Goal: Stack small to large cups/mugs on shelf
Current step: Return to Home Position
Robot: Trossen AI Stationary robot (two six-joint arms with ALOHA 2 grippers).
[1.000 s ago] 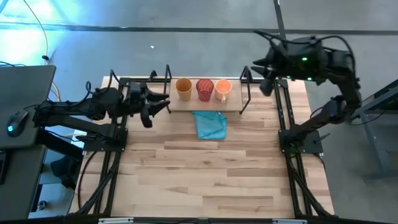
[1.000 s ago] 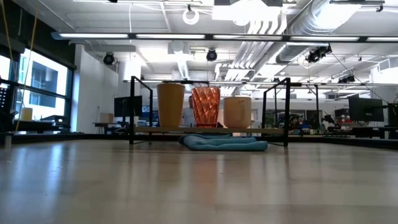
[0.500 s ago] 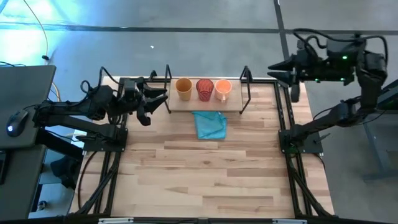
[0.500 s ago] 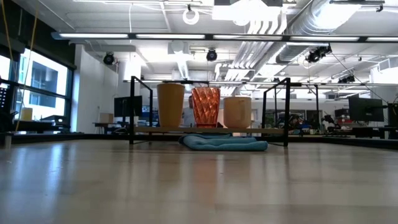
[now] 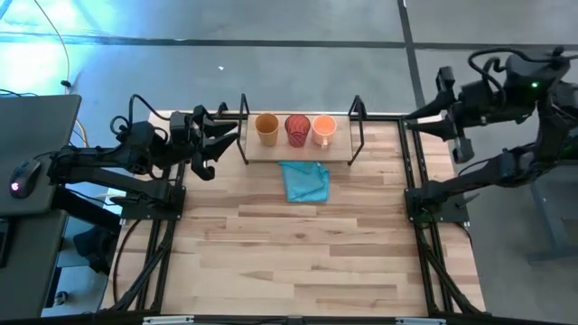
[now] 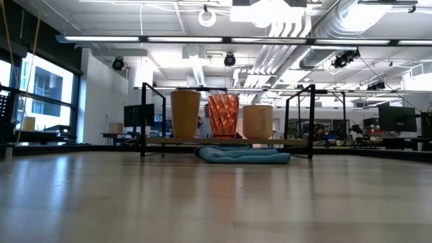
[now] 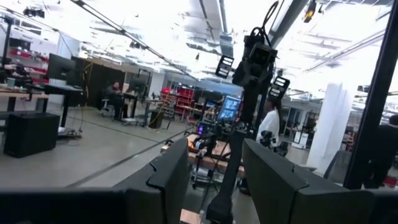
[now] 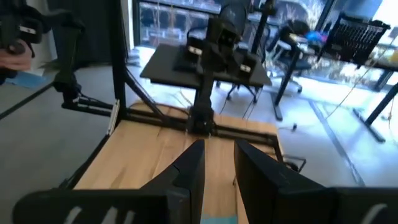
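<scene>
Three cups stand in a row on their bases on the shelf point(image 5: 339, 152), a light-wood board in a black wire frame at the table's far edge. They are a mustard-tan tumbler point(image 5: 266, 127), a dark red ribbed cup point(image 5: 297, 129) and a bright orange mug point(image 5: 324, 128). The low view shows the tumbler point(image 6: 185, 113), the red cup point(image 6: 223, 115) and the mug point(image 6: 258, 121) side by side. My left gripper point(image 5: 228, 135) is open and empty just left of the shelf, its fingers apart in its wrist view point(image 7: 214, 180). My right gripper point(image 5: 414, 120) is open and empty beyond the shelf's right end.
A crumpled blue cloth point(image 5: 305, 181) lies on the tabletop right in front of the shelf, and it also shows in the low view point(image 6: 243, 155). The shelf's black upright posts point(image 5: 354, 126) stand at both ends. The bare wooden tabletop point(image 5: 298, 253) stretches toward the near edge.
My right gripper has swung away from the shelf toward the table's right edge, past the frame rail. My left gripper has risen a little. The cups and the cloth have not moved.
</scene>
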